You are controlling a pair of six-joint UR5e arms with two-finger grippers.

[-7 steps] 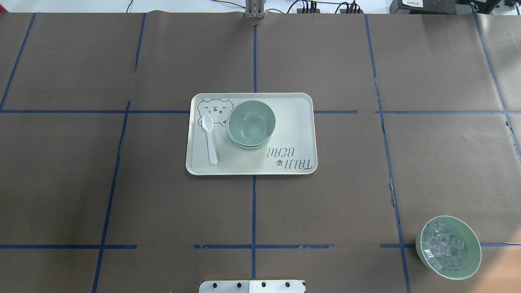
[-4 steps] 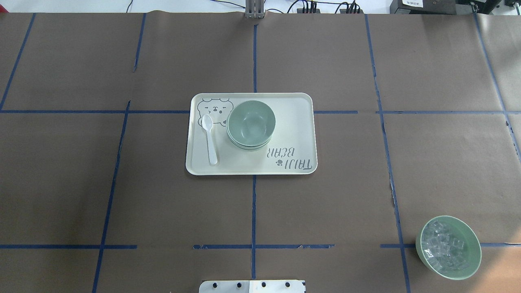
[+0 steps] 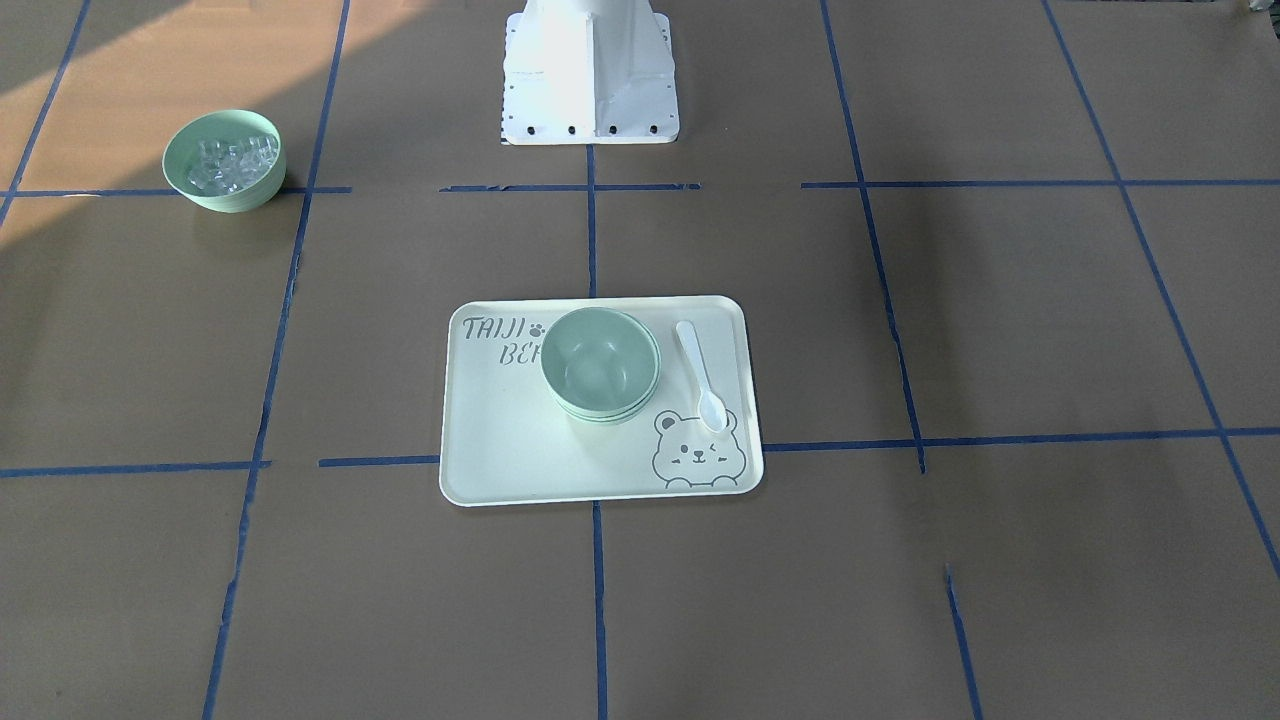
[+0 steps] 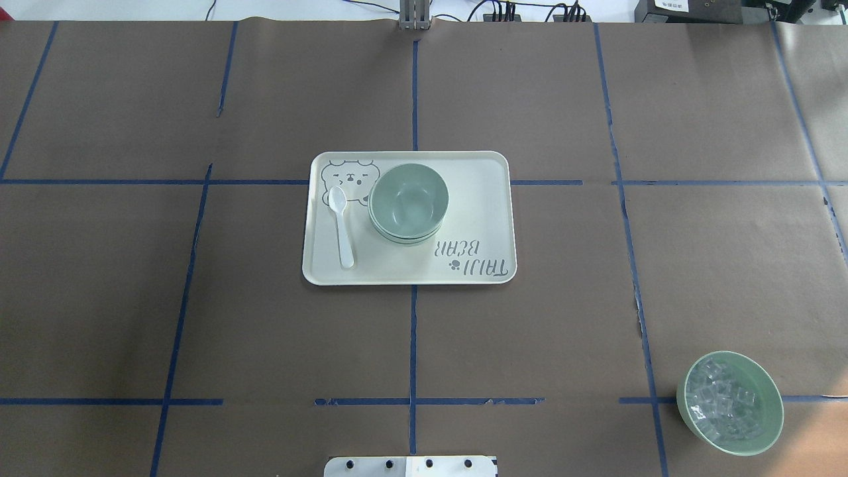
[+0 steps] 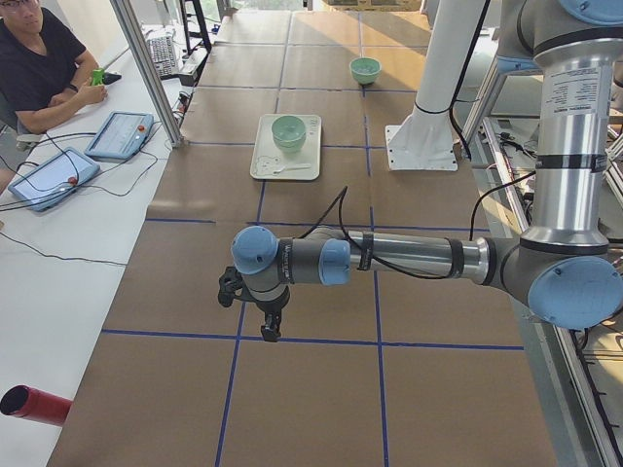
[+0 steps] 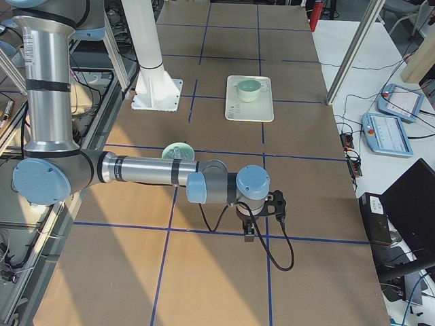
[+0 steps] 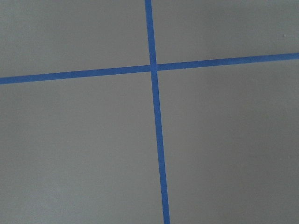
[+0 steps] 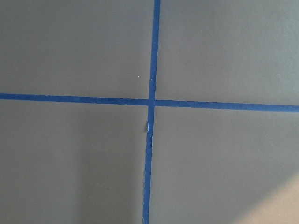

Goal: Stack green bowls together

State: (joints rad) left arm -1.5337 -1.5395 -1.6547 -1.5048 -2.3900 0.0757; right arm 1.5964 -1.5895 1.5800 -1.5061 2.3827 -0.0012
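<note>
The pale mint-green bowls (image 4: 409,201) sit nested in one stack on the cream bear-print tray (image 4: 483,199) at the table's middle; they also show in the front view (image 3: 600,362), the left view (image 5: 288,131) and the right view (image 6: 249,89). Several rims show one over the other at the stack's side. My left gripper (image 5: 270,331) hangs over bare table far from the tray, seen only in the left view. My right gripper (image 6: 249,233) hangs over the opposite end, seen only in the right view. I cannot tell whether either is open or shut.
A white spoon (image 4: 342,225) lies on the tray beside the stack. A green bowl of clear cubes (image 4: 729,402) stands near the table's right front. Both wrist views show only brown paper with blue tape lines (image 7: 154,67). An operator (image 5: 39,63) sits at the side bench.
</note>
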